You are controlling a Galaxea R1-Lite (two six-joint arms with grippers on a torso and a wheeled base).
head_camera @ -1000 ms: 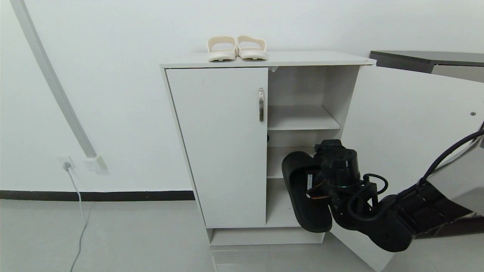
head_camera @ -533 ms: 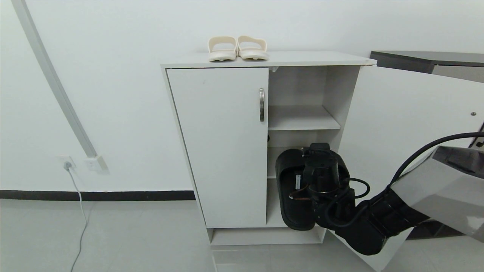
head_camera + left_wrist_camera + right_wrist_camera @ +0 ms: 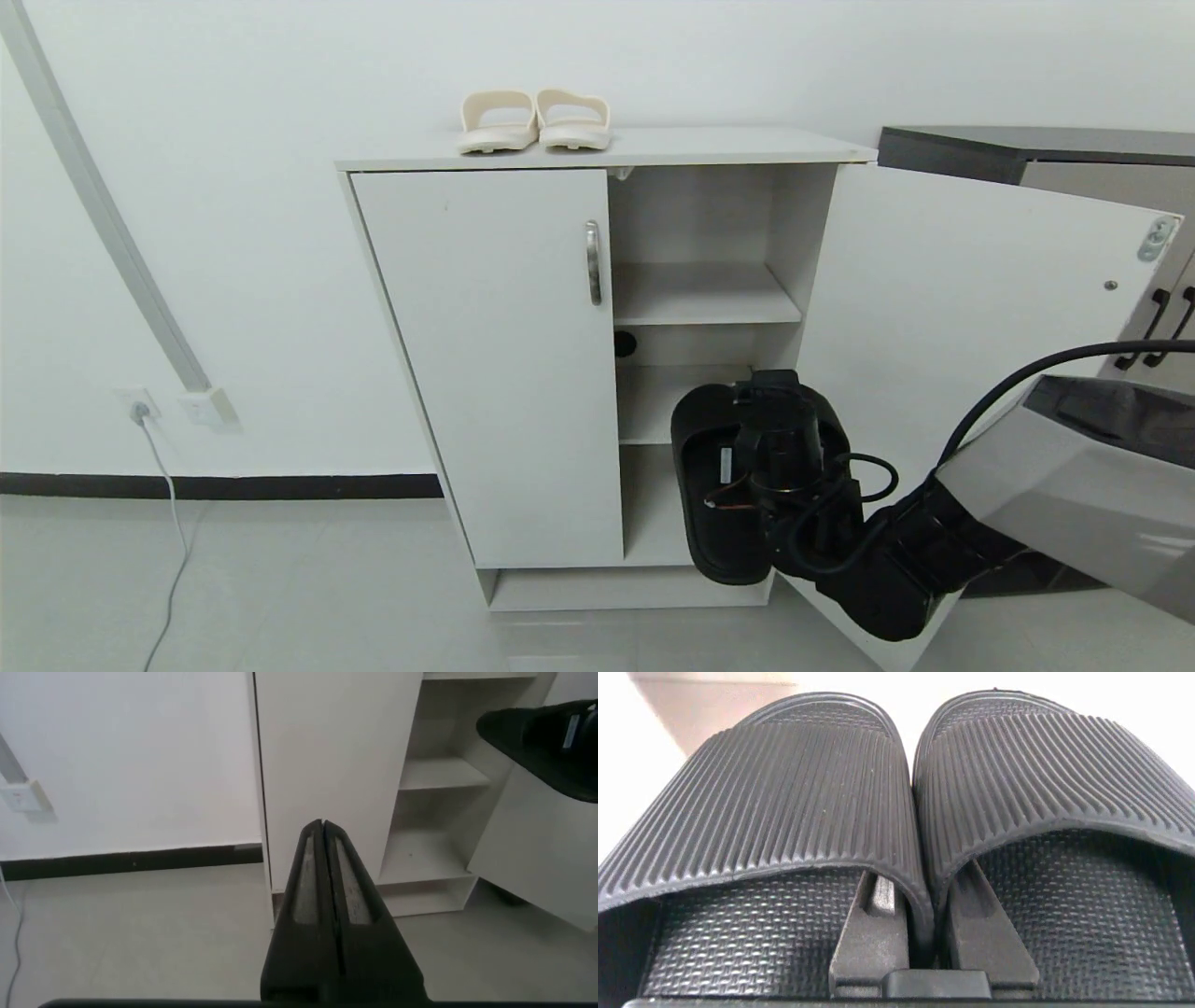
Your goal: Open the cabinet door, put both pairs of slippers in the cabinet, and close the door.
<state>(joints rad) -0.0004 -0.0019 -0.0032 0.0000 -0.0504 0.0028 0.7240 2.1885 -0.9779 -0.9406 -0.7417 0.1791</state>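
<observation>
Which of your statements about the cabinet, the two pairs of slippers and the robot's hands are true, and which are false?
1. The right hand holds the black slippers. True.
2. The cream slippers lie inside the cabinet. False: they lie on top of it.
3. Both doors are open. False: the right door is open, the left door is shut.
4. The left hand is shut and holds nothing. True.
</observation>
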